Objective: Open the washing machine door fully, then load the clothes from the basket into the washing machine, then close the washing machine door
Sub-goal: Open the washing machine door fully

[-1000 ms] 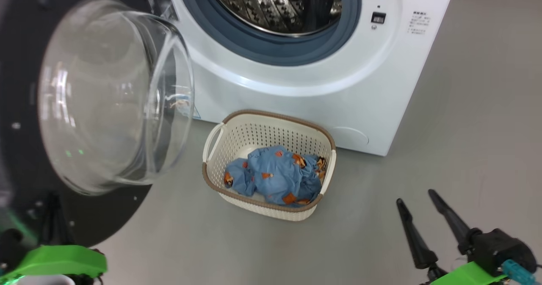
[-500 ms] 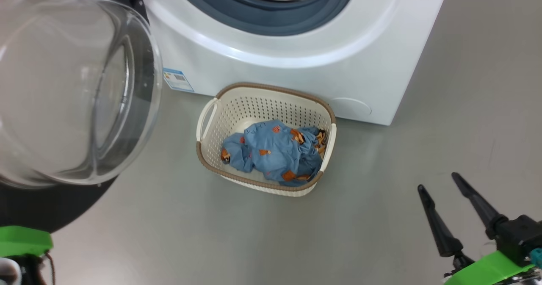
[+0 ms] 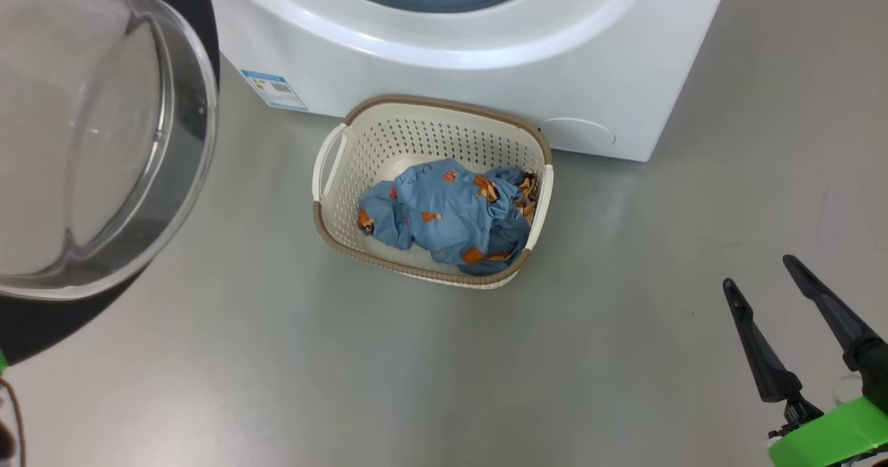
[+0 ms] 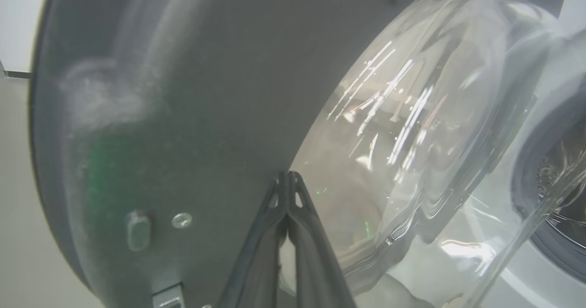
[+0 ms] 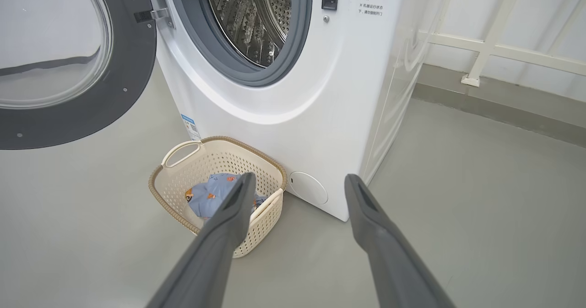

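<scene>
The right hand [image 3: 757, 271] hangs above the grey floor [image 3: 347, 370] with its two dark fingers spread wide and nothing between them. The basket [image 3: 388, 141] stands on the floor ahead of this hand and off to its left, well apart from it, its far side just beside the front of the washing machine [image 3: 485, 71]. The clothes [image 3: 451, 214] lie bundled inside the basket. The washing machine door [image 3: 83, 127] stands swung open, farther to the left, beyond the basket.

The right wrist view looks along the right hand [image 5: 300, 177] and takes in the machine's open mouth, steel drum [image 5: 256, 15] and grey gasket [image 5: 261, 77], where the head view crops the machine at its lower front. In it, one finger covers part of the basket [image 5: 160, 193] and the clothes [image 5: 206, 193].

The left wrist view shows the left hand [image 4: 287, 175] with its fingers pressed together, tips close against the inner face of the door [image 4: 183, 93] where black rim meets glass bowl. Whether they touch it is hard to tell, and reflections blur what lies behind the glass
</scene>
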You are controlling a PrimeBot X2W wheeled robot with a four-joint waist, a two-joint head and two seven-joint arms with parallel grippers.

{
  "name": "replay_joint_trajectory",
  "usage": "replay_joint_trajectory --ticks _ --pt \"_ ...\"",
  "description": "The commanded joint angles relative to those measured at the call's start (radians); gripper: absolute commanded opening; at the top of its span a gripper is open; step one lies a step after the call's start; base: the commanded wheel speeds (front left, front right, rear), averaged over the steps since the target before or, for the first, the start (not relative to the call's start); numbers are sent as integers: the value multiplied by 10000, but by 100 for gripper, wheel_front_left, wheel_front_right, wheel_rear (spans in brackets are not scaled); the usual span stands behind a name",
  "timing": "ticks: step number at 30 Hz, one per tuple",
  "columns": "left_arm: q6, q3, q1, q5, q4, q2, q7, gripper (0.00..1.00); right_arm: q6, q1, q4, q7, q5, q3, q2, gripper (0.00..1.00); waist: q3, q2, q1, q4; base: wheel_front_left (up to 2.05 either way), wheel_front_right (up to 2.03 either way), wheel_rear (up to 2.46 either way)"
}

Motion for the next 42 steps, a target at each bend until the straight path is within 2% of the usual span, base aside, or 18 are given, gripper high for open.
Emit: replay_joint_trajectory --ticks 1,11,22,30,42 --pt "106 650 -361 42 -127 589 -63 0 16 -7 -373 49 105 126 -221 100 141 0 0 19 0 0 0" --pt "265 1611 -295 52 -238 578 -64 0 16 103 -619 149 148 -57 -398 100 333 0 0 73 0 0 0" --pt "169 1551 -250 194 -217 672 -64 0 16 87 -591 190 142 70 -375 100 184 0 0 142 0 0 0" --pt "-340 1392 209 427 -407 753 -64 0 16 -122 9 -194 142 378 114 100 -502 0 0 -183 0 0 0" --pt "-1077 211 881 971 -1226 914 416 0 16 -374 1240 -941 45 713 1030 100 -1808 0 0 -925 0 0 0"
